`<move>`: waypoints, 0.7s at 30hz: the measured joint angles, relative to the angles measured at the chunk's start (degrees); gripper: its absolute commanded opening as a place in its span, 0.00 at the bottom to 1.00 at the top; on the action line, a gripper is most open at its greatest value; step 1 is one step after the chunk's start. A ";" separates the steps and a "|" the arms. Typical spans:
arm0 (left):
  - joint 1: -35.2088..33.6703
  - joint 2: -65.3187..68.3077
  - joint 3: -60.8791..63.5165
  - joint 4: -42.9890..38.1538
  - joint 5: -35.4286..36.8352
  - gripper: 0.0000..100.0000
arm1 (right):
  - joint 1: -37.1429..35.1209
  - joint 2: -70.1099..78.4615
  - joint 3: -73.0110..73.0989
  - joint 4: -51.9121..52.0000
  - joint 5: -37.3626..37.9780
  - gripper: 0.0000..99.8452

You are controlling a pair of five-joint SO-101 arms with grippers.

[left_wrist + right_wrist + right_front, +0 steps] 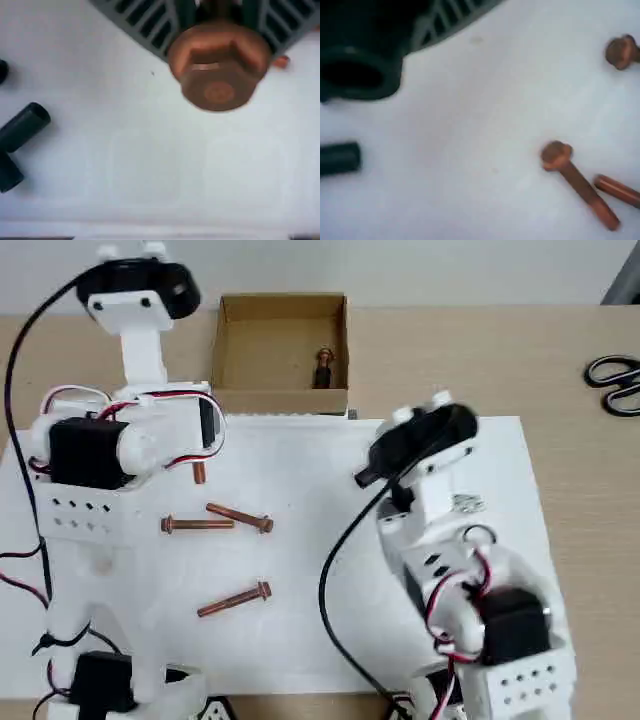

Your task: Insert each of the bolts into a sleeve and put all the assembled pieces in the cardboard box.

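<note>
Held bolt (pixel 217 70) was pinched in the left tool (pixel 202 455), hex head toward that arm's wrist camera. In the high view I saw its copper shank poking out past the tool over the far-left part of the white sheet (pixel 300 640), just short of the cardboard box (pixel 270 350). Held sleeve (pixel 355 72) sat clamped in the right tool (pixel 372 472), open bore facing its own wrist camera, near the sheet's middle. Key relation as I read it: bolt lay to the left of the sleeve, well apart, bare sheet between them. Bolt's long axis ran along its tool's reach, tip away from the camera, and the sleeve's bore did much the same. So tip and mouth did not face each other, and I judged one wrist had to turn before the shank could line up. Three loose bolts (pixel 233 600) lay flat on the sheet, nearer the left arm than the right. Spare sleeves (pixel 25 125) lay on the sheet near the left tool. One assembled piece (pixel 324 367) was already in the box. Scissors (pixel 615 380) lay at the tabletop's (pixel 580 500) far right edge, off the sheet.
</note>
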 measured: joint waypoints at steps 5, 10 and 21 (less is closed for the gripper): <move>0.00 0.00 5.36 0.00 5.98 0.01 | -2.90 -9.49 10.81 -8.62 -0.26 0.00; 0.00 0.00 5.45 0.00 11.60 0.01 | -5.10 -17.49 21.10 -13.01 -0.26 0.00; 2.46 -15.56 10.29 -5.45 13.71 0.01 | -8.18 -23.56 32.18 -18.81 -0.26 0.00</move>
